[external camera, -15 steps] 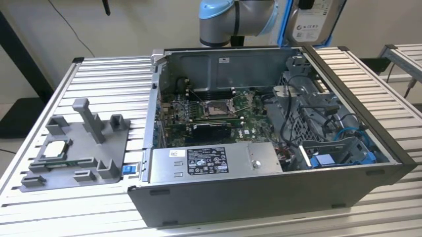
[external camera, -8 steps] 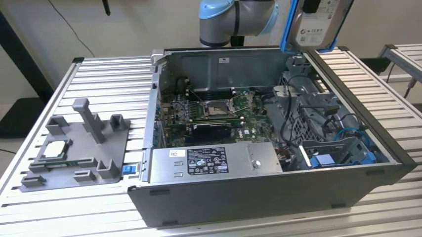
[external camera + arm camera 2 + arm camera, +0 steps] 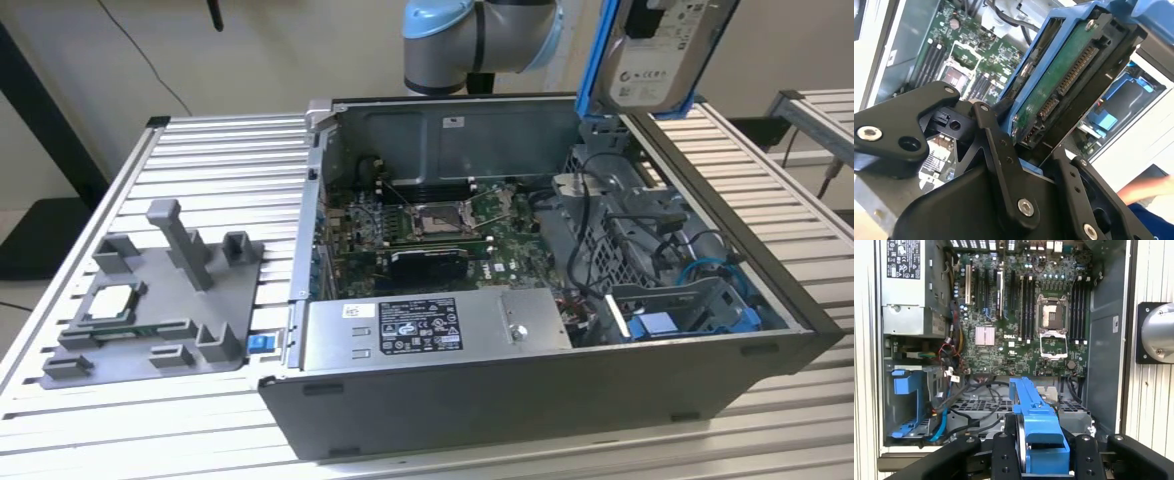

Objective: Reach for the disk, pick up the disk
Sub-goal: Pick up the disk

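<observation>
Black linkage bars of the pincer sit closest to us in the second wrist view, its fingers pressed against the two sides of the disk, pinching it. We log the disk's green circuit-board underside and connector row facing us, its blue bracket along the edge. Beyond the pincer lies the motherboard inside the open computer case. A person's arm in a blue sleeve shows off to one side, past the case wall.

First wrist view: we see the pincer with the blue bracket clamped between its black fingers, the disk held edge-on. Straight beyond it we list the motherboard with its bare processor socket, the grey power-supply box in a corner of the case, a blue drive cage beside tangled black cables, and ribbed white table outside the case wall.

Exterior view: we note the disk raised well above the case, upright, label outward, blue bracket on its edges, next to the arm's blue-and-grey joint. Below the pincer the case lies open on a slatted aluminium table. Farther off, toward the exterior view's left, a grey fixture tray carries a small square processor chip. Pale wall stands behind the table.
</observation>
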### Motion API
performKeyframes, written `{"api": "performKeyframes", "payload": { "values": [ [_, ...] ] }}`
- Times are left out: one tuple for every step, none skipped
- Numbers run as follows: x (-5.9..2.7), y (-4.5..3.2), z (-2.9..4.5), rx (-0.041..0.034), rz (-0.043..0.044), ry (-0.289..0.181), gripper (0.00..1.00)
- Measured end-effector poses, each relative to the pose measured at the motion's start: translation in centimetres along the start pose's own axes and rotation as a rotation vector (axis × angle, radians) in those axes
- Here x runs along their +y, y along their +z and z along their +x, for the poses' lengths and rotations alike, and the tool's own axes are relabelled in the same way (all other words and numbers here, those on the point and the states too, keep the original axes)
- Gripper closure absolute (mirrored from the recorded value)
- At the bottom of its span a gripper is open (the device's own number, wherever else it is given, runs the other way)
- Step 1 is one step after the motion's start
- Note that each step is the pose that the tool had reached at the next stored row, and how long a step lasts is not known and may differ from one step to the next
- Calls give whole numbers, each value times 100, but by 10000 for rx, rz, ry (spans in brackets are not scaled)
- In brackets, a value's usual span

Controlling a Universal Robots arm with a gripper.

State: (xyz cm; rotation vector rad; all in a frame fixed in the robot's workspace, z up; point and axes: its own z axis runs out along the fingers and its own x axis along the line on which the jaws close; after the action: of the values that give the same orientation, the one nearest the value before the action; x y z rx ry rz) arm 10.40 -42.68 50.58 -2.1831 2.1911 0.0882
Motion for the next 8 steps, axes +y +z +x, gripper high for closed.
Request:
{"api": "performKeyframes", "payload": {
  "values": [
    [0,-2,35,-1,0,0,100],
    [0,-5,73,-1,0,0,100],
    [0,-8,115,0,0,0,100],
    [0,-11,154,0,0,0,100],
    [-1,-14,198,-1,0,0,100],
    [-1,-17,243,-2,0,0,100],
    [-1,-20,285,-1,0,0,100],
    [-1,-23,331,-2,0,0,100]
  ]
}}
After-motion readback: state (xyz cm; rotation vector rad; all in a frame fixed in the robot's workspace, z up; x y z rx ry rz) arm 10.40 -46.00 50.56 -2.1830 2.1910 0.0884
